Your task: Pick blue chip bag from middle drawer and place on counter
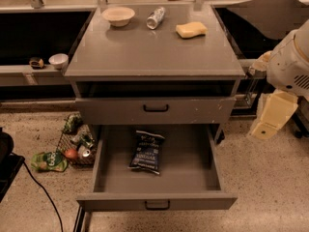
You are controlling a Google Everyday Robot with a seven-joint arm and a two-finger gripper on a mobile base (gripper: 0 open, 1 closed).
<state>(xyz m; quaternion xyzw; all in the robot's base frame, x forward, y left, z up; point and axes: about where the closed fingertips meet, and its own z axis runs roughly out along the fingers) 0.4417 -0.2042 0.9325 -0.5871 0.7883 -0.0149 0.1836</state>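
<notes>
The blue chip bag (147, 151) lies flat inside the open middle drawer (157, 200), left of its centre, with its white lettering facing up. The drawer is pulled fully out below the closed upper drawer front (155, 109). The counter (154, 52) is the grey cabinet top above. My gripper (271, 116) hangs off the white arm at the right edge of the view, beside the cabinet's right side at about upper-drawer height. It is well apart from the bag and holds nothing that I can see.
On the counter's far side stand a white bowl (118, 15), a lying can (155, 17) and a yellow sponge (190, 29). A small bowl (58, 60) sits on the left shelf. A wire basket with litter (77, 144) and a green bag (49, 161) are on the floor at left.
</notes>
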